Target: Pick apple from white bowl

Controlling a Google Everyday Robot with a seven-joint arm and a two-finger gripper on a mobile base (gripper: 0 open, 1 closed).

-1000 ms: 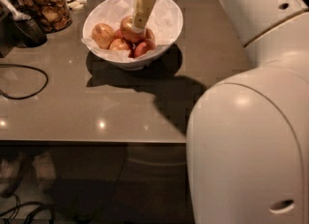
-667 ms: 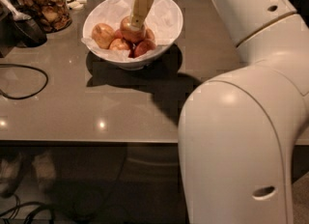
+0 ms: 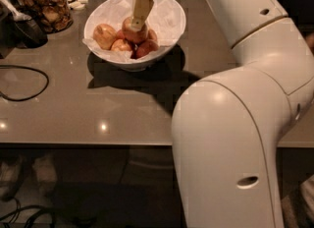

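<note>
The white bowl [image 3: 172, 19], lined with crinkled white paper, stands at the back of the table and holds several apples. The golden-yellow, orange-blushed apple [image 3: 132, 33] lies on top of the pile in the middle. My gripper [image 3: 138, 24] comes down at a slant from above and its tip rests on the top of this apple. A paler yellowish apple [image 3: 104, 36] lies to its left. Smaller, redder apples [image 3: 146, 48] lie in front. The apple still sits in the bowl.
A glass jar of brown snacks [image 3: 45, 6] stands at the back left beside a dark object [image 3: 27, 30]. A black cable [image 3: 24, 82] loops on the left of the grey table [image 3: 98, 109]. My white arm [image 3: 235, 124] fills the right side.
My arm's elbow has swung a little to the left. The gripper stays down on the top apple in the bowl.
</note>
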